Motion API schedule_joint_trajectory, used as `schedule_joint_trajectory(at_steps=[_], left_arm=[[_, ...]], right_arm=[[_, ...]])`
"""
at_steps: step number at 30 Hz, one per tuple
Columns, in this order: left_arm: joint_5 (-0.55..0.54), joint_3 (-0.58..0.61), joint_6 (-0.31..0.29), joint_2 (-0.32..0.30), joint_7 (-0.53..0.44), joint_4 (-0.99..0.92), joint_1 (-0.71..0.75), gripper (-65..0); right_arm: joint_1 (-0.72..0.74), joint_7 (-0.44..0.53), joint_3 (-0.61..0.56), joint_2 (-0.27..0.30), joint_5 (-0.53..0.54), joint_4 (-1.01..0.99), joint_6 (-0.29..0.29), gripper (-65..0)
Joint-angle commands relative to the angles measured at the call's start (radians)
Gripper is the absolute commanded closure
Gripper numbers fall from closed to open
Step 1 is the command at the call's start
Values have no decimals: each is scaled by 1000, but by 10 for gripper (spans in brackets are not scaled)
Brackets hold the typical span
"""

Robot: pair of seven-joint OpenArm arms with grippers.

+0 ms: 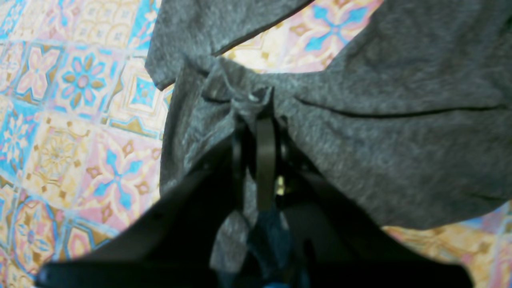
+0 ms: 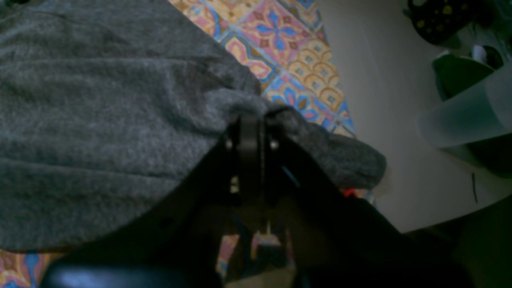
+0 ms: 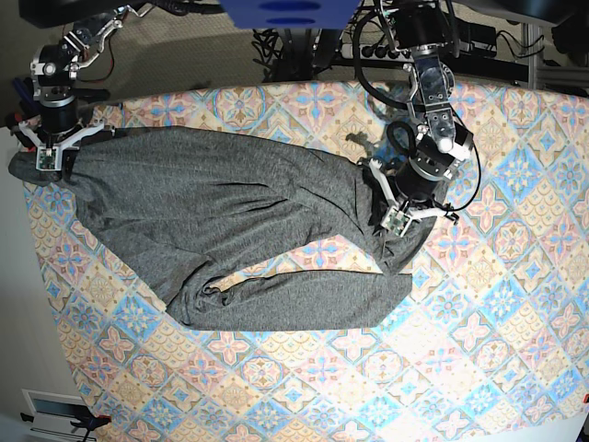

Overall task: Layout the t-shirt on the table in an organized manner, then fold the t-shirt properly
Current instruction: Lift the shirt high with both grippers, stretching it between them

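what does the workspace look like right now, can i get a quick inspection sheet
surface: table under a tiled floral cloth, flat.
job's things: grey t-shirt stretched across the far side, creased, a folded band along its near edge.
clutter: nothing seen on the table.
grippers: left claw shut on a bunched pinch of the t-shirt; right claw shut on the t-shirt at the table's edge.
cables: black cable running along the left arm; a tangle behind the table's far edge.
surroundings: pale floor; translucent bin and dark items beside the table.
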Motion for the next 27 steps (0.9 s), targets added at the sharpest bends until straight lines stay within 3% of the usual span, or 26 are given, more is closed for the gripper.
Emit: schedule_joint_trajectory(at_steps=[1, 6, 13, 22, 24, 27], left_arm=[[-44, -1, 5, 1, -29, 46, -9, -33], [-248, -8, 5, 38, -21, 163, 0, -33], [-475, -103, 5, 42, 228, 182, -95, -33], [-597, -146, 5, 42, 330, 181, -247, -32], [-588, -146, 42, 42, 360, 178, -298, -32], [-587, -146, 86, 42, 369, 143, -365, -32]], right_arm=[[3, 27, 4, 12, 15, 23, -5, 0], [3, 27, 4, 12, 15, 23, -5, 0], [5, 28, 4, 12, 15, 23, -5, 0], [240, 18, 50, 16, 16, 20, -5, 0], [313, -1, 55, 21, 16, 15, -7, 0], [402, -70, 50, 82, 9, 6, -10, 0]])
